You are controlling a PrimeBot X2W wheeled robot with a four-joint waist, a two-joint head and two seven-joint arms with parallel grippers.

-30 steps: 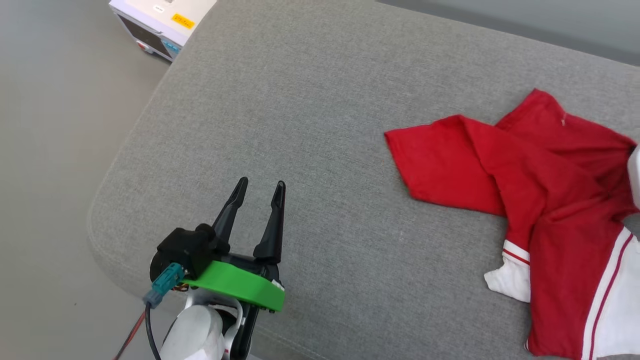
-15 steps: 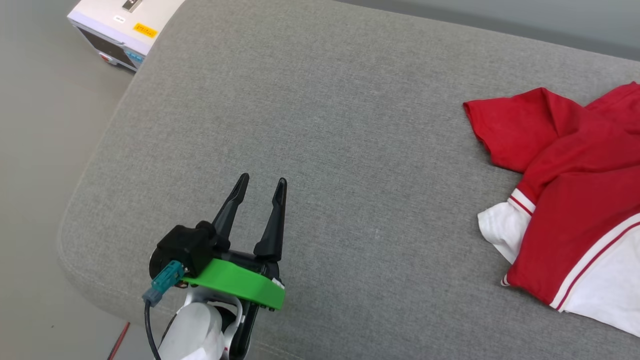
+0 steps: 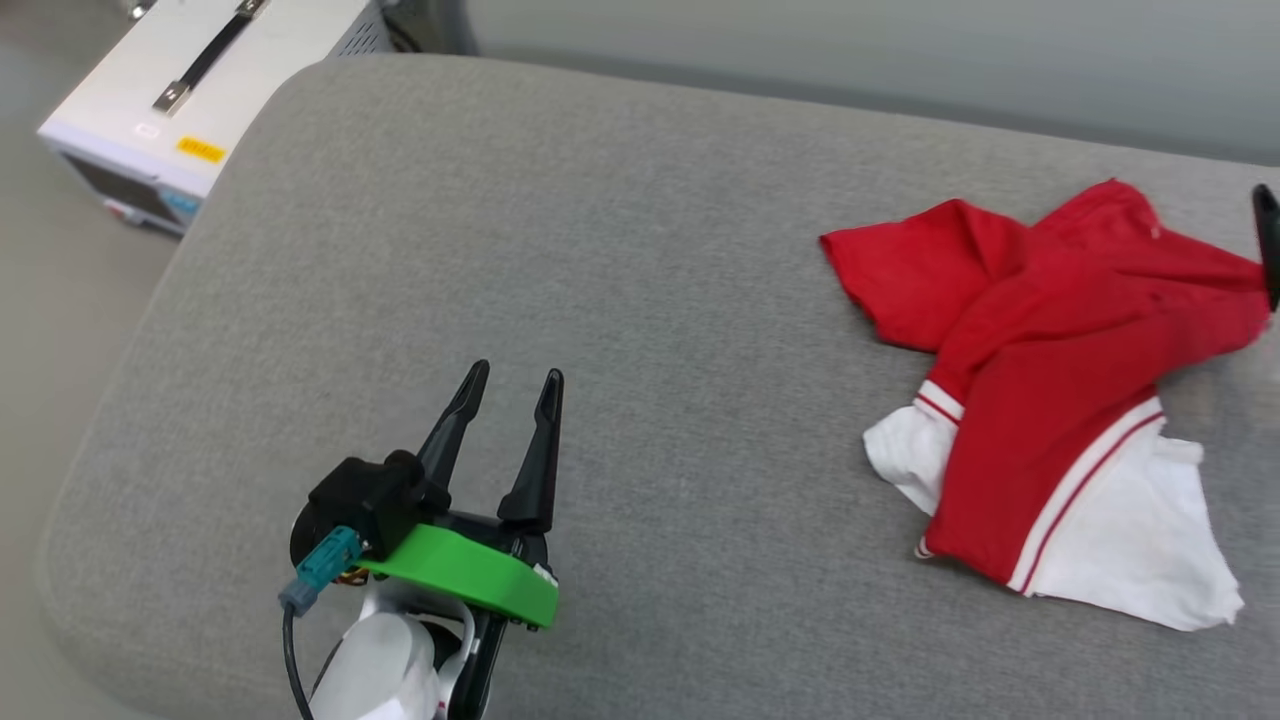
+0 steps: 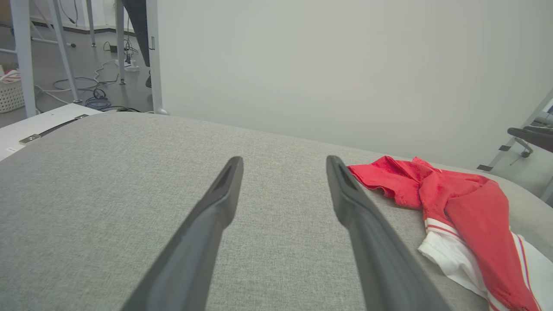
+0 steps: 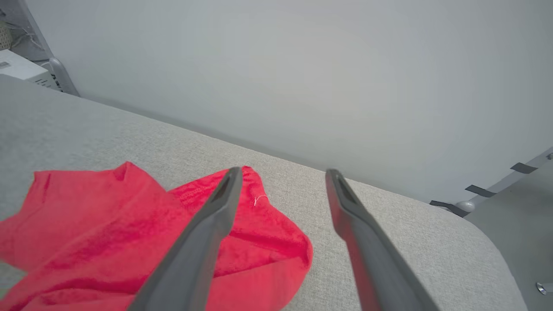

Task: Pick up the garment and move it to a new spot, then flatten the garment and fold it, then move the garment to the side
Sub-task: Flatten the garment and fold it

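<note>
The garment (image 3: 1040, 370) lies crumpled on the right part of the grey cushion (image 3: 600, 250), red side up with a white sleeve and striped trim showing; its print is hidden. My left gripper (image 3: 515, 378) hovers open and empty over the cushion's near left, well apart from the shirt. Seen from the left wrist, the left gripper (image 4: 283, 160) has the garment (image 4: 458, 203) off to its right. My right gripper (image 5: 281, 172) is open above the garment's (image 5: 129, 224) far red edge, holding nothing. One dark right fingertip (image 3: 1268, 240) shows at the head view's right edge.
A white equipment box (image 3: 190, 100) with a black handle stands on the floor beyond the cushion's far left corner. A pale wall (image 5: 302, 65) runs behind the cushion. Metal legs and cables (image 4: 95, 86) sit on the floor at the far left.
The head camera has shifted, bringing more of the box and the whole garment into view. A right fingertip now shows at the right edge. The left gripper stays open but has moved a little.
</note>
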